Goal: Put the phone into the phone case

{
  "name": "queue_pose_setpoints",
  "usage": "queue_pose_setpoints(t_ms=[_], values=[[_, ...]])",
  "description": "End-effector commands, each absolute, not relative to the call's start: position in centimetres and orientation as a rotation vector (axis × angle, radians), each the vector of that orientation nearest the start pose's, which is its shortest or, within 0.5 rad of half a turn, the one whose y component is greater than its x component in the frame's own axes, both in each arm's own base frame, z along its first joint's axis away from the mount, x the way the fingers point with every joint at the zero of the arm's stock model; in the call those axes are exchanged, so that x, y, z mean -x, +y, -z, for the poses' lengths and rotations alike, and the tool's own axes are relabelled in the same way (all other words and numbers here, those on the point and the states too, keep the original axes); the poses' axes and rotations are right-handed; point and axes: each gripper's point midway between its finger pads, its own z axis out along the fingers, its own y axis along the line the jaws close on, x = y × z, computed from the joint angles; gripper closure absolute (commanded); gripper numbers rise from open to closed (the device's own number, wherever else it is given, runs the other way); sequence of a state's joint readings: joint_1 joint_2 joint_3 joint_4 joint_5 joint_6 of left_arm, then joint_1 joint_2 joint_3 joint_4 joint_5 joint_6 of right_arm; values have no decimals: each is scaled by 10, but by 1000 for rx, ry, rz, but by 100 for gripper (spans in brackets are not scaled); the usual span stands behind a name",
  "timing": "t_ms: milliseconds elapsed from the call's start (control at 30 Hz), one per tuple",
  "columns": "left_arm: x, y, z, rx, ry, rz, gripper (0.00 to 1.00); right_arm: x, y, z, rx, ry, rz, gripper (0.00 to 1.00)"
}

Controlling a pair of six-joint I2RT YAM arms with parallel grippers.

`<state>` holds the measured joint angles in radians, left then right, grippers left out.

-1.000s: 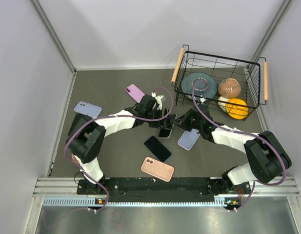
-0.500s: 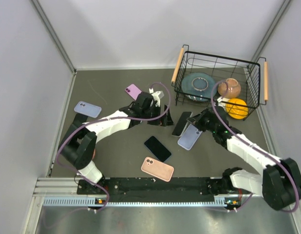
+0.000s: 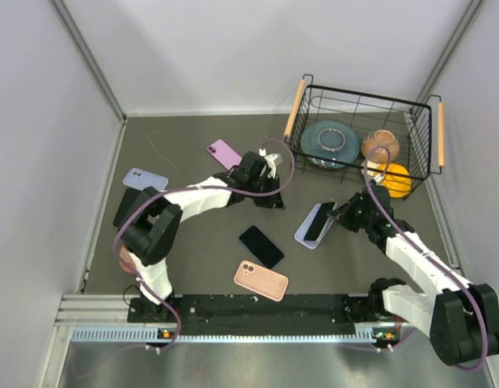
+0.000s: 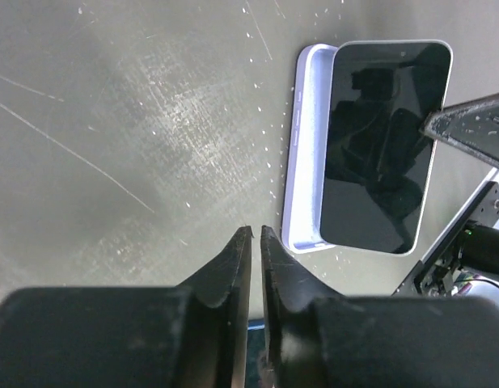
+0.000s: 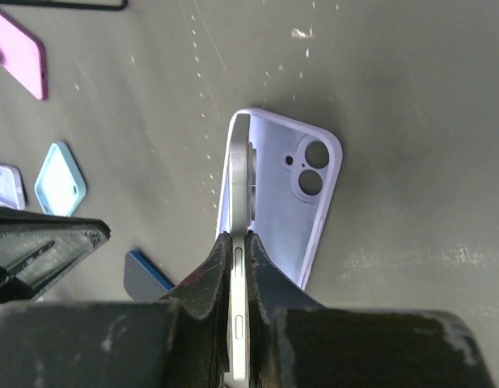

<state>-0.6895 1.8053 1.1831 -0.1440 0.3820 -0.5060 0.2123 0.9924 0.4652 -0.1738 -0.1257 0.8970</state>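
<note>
My right gripper (image 3: 334,217) is shut on the phone (image 3: 317,220), a dark-screened handset pinched by its edge (image 5: 239,178). It is held tilted, its lower side resting in the lavender phone case (image 3: 305,238), which lies open side up on the table. In the right wrist view the case (image 5: 291,202) shows its camera cutout just right of the phone. My left gripper (image 3: 273,196) sits left of them, jaws together and empty (image 4: 253,230). From there the phone (image 4: 382,145) leans over the case (image 4: 304,153).
A second black phone (image 3: 261,246) and a pink case (image 3: 261,280) lie nearer the arm bases. A purple case (image 3: 224,152) and a blue case (image 3: 144,179) lie at left. The wire basket (image 3: 358,93) at back right holds a plate and bowls.
The left gripper closed. The right gripper carried the phone right and down onto the lavender case.
</note>
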Motion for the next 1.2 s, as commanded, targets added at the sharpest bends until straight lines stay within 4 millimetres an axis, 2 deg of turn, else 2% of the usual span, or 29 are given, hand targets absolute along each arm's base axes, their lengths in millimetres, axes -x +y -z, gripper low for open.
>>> queue_pose_setpoints(t_ms=[0, 67, 300, 533, 700, 1167], values=[[-305, -370, -93, -453, 2444, 1012, 93, -270, 122, -91, -684, 2250, -784, 100], [-304, -372, -86, -448, 2458, 1008, 100, -269, 119, -88, -692, 2248, -771, 100], [-288, -384, -68, -493, 2491, 1022, 100, -268, 109, -74, -699, 2222, -735, 100], [-264, -392, -48, -519, 2541, 1018, 100, -268, 108, -58, -689, 2232, -769, 100], [-258, -386, -30, -488, 2598, 965, 100, -266, 109, -46, -692, 2264, -769, 100], [-230, -394, -21, -531, 2629, 979, 100, -265, 104, -37, -755, 2260, -752, 100]])
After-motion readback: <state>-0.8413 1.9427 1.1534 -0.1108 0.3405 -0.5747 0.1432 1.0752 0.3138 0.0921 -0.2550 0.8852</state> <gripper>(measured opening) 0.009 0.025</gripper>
